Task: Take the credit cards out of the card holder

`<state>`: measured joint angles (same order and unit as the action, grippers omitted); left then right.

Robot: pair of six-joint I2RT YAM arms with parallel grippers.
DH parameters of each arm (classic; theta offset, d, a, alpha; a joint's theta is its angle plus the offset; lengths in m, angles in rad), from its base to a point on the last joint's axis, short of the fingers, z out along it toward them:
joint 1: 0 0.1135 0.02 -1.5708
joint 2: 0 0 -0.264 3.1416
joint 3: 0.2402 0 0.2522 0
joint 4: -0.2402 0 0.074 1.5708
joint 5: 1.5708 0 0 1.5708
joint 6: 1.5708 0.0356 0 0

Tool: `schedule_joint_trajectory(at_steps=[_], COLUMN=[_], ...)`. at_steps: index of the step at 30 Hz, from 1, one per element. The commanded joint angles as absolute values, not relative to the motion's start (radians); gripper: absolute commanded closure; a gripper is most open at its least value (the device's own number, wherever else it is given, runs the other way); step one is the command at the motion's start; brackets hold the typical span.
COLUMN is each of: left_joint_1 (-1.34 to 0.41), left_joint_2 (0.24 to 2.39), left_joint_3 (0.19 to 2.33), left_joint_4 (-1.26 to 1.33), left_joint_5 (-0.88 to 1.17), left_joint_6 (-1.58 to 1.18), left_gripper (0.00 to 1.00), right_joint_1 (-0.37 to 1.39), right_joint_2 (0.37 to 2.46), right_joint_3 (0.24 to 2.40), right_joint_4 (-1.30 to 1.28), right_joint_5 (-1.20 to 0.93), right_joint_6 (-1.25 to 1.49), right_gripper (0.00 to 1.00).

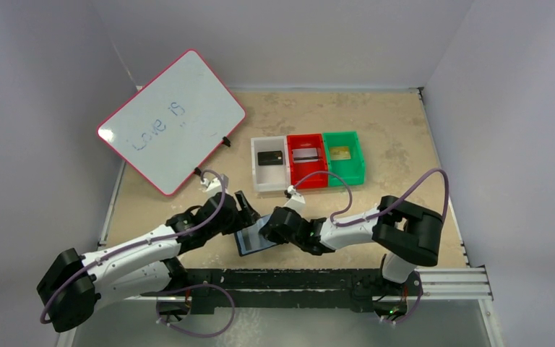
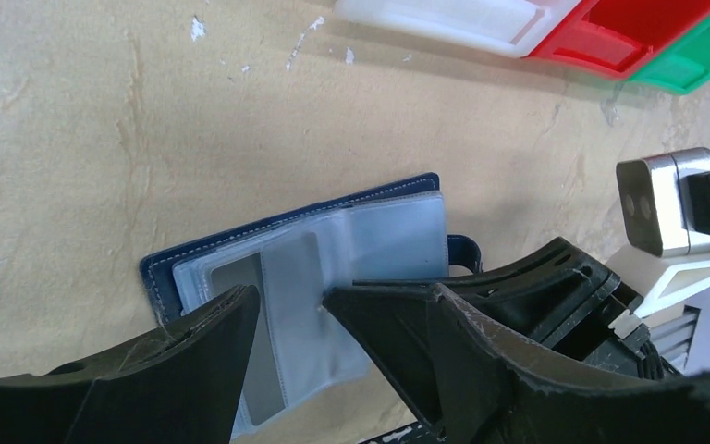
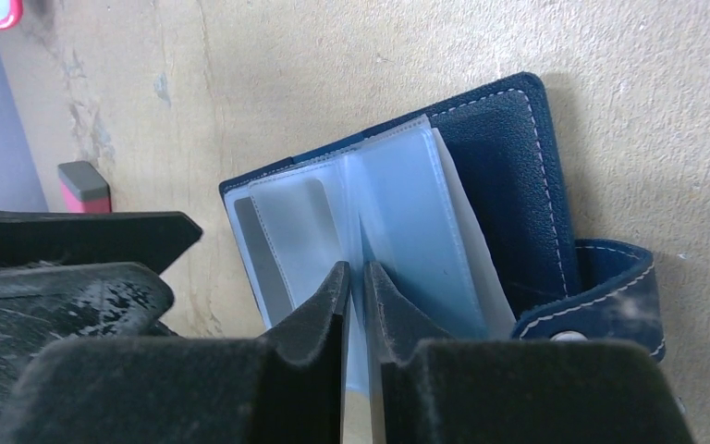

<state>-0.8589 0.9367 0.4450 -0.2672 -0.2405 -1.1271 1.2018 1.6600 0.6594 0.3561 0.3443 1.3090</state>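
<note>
The navy card holder (image 1: 254, 242) lies open on the table between my two grippers, with its light blue sleeves fanned out (image 2: 379, 231) and its tab (image 3: 601, 287) to one side. My right gripper (image 3: 356, 273) is shut on one upright sleeve of the holder (image 3: 499, 176). My left gripper (image 2: 288, 296) is open, its fingers on either side of another sleeve, over the holder's near end. A grey flat shape (image 2: 236, 277) shows through that sleeve. A black card (image 1: 269, 157) lies in the white bin, a silver card (image 1: 305, 154) in the red bin, and a gold card (image 1: 340, 152) in the green bin.
The white (image 1: 257, 181), red (image 1: 309, 181) and green (image 1: 358, 170) bins stand in a row behind the holder. A pink-rimmed whiteboard (image 1: 170, 119) leans at the back left. A pink eraser (image 3: 83, 185) stands near the whiteboard. The metal rail (image 1: 448, 278) runs along the near edge.
</note>
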Motion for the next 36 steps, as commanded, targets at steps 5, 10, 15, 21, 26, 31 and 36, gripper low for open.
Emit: schedule_joint_trajectory(at_steps=[5,10,15,21,26,31,36], left_joint_1=[-0.865,-0.874,-0.880,-0.893,-0.907,-0.911,-0.911], left_joint_2=[0.989,1.025,1.026,1.081,1.103,1.102,1.101], left_joint_3=[0.386,0.382,0.372,0.351,0.345,0.349,0.359], left_joint_4=[-0.073,-0.105,-0.108,-0.059,0.012,0.021,0.023], left_joint_5=[-0.182,-0.254,-0.276,-0.240,-0.200,-0.205,-0.206], left_joint_6=[-1.186,-1.191,-1.194,-1.202,-1.203,-1.211,-1.210], left_gripper=[0.34,0.34,0.34,0.34,0.35,0.35,0.36], right_joint_1=[1.187,1.186,1.184,1.180,1.178,1.177,1.177], right_joint_2=[1.696,1.704,1.702,1.695,1.674,1.639,1.580], right_joint_3=[0.609,0.608,0.603,0.584,0.561,0.549,0.535], right_joint_4=[0.343,0.348,0.357,0.407,0.467,0.488,0.530], right_joint_5=[0.320,0.315,0.314,0.299,0.285,0.285,0.287], right_joint_6=[1.324,1.321,1.322,1.314,1.296,1.281,1.217], right_gripper=[0.88,0.87,0.87,0.85,0.78,0.74,0.57])
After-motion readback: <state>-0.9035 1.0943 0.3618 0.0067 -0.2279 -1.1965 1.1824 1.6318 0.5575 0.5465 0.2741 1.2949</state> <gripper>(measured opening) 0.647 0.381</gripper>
